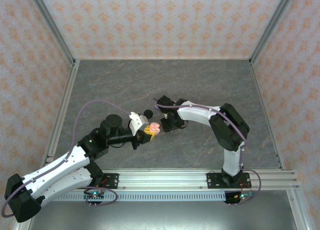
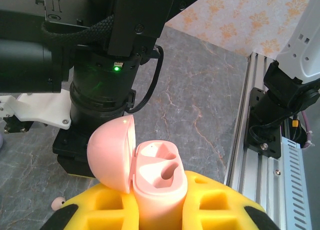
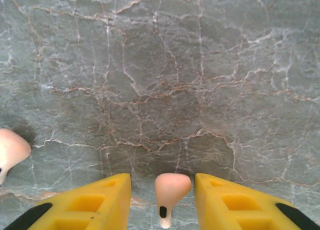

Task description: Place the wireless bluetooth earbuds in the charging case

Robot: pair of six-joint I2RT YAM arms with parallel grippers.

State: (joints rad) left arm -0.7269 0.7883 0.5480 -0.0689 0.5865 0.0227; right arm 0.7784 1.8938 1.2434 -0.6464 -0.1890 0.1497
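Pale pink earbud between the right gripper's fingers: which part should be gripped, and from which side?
Probably best to grip the earbud by its rounded head, with the right gripper coming down from above and the jaws closing on its two flanks. The head is the widest part, and the thin stem points back toward the wrist camera.

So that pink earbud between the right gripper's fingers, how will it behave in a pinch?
The pink earbud looks tiny against the right gripper, so it is probably very light and easily nudged. Its rounded, smooth head may slip out of a pinch. Bulb plus thin stem suggests it would pivot rather than roll straight.
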